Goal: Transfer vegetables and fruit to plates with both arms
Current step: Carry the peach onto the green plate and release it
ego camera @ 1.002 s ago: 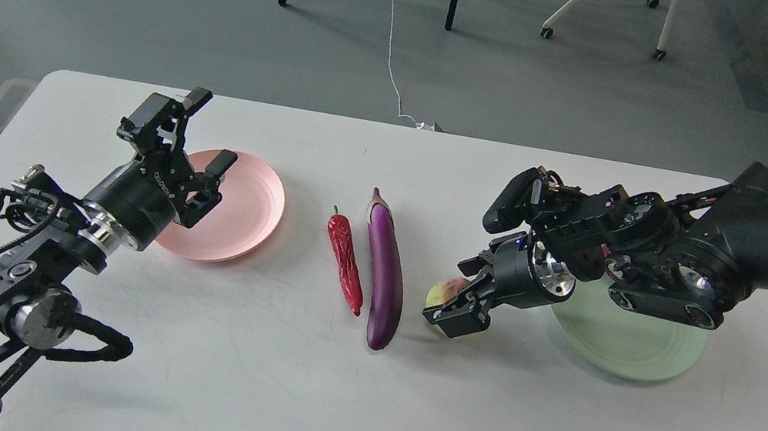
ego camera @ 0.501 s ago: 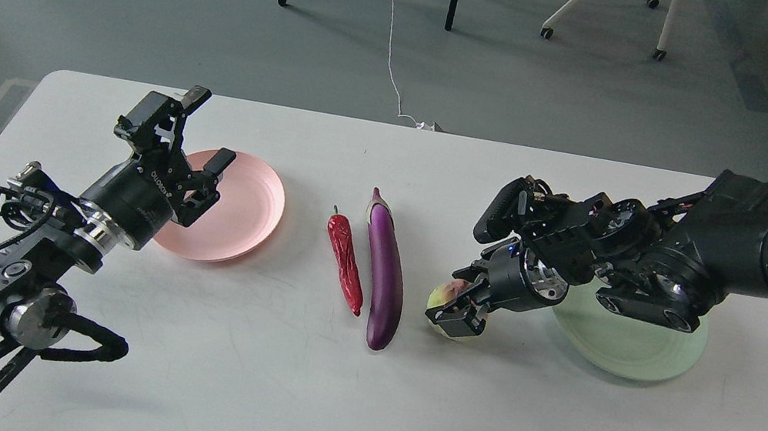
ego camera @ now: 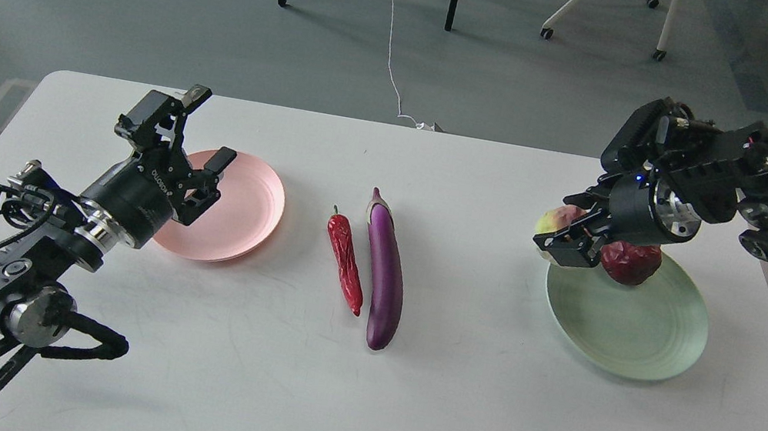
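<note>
White table [ego camera: 290,403] carries pink plate [ego camera: 252,213], chili [ego camera: 345,262], eggplant [ego camera: 384,272], green plate [ego camera: 634,331].

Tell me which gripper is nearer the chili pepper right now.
Left. The left gripper hangs open over the pink plate, just left of the chili pepper. The right gripper holds the peach far right, by the green plate.

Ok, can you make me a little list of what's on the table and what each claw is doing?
left claw: open, empty, over the pink plate
right claw: shut on the peach, at the green plate's far-left edge
peach: held
pomegranate: on the green plate
green plate: right side of the table
pink plate: left side, nothing on it
chili pepper: mid-table, beside the eggplant
eggplant: mid-table
</note>
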